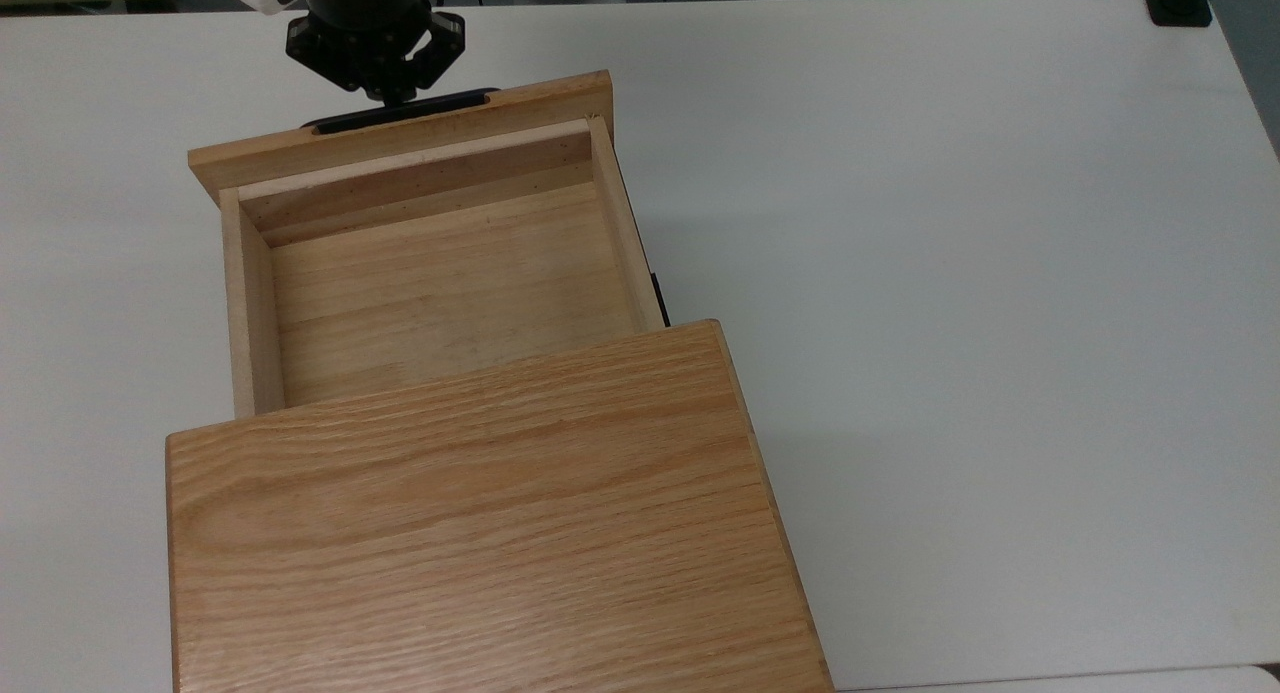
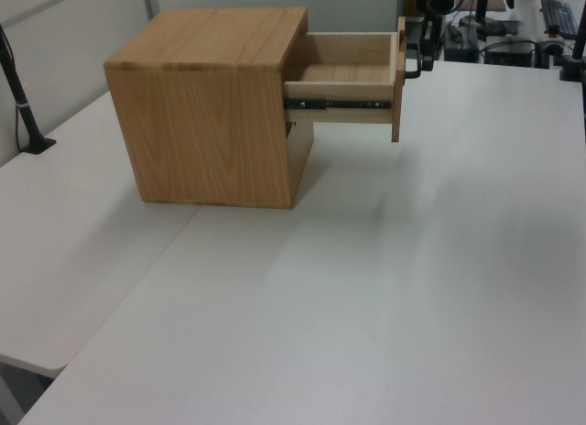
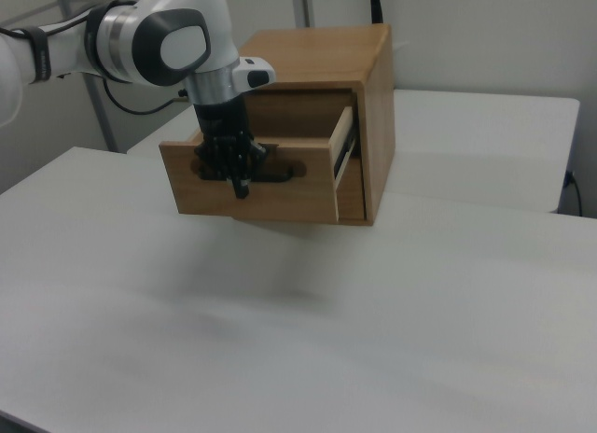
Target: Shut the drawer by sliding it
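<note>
The drawer (image 1: 440, 283) stands pulled well out of the oak cabinet (image 1: 480, 513), and its inside is empty. Its wide front panel faces the top view's upper edge and carries a thin black bar handle (image 1: 450, 101). My gripper (image 1: 395, 95) hangs right in front of that panel, over the middle of the handle, with its fingers pointing down. In the right view the gripper (image 3: 241, 186) is shut, its tips together against the drawer's front (image 3: 270, 195) at the handle (image 3: 280, 174). The left view shows the drawer (image 2: 352, 72) sticking out to the left view's right on its black rail.
The cabinet (image 2: 206, 104) stands on a white table (image 1: 950, 273), which stretches bare across the top view's right. A black clamp (image 1: 1180, 3) sits at the top view's upper right corner. My white arm (image 3: 159, 36) reaches in from the right view's upper left.
</note>
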{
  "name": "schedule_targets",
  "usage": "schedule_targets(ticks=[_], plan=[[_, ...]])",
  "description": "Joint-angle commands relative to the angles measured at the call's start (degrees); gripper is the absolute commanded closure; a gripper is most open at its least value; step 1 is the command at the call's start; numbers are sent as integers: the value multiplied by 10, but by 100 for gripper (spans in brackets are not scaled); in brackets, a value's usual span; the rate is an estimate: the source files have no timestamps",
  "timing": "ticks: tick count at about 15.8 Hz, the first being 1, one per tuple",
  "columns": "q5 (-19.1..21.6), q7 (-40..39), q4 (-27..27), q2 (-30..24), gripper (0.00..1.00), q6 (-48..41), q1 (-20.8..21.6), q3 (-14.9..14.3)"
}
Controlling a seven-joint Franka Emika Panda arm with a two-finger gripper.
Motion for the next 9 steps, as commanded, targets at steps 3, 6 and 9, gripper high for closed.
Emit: schedule_targets(ticks=[3,6,9], plan=[[2,35,20,29,99,49,4,3],[-2,63,53,64,99,63,18,5],[-2,63,101,103,100,71,24,5]])
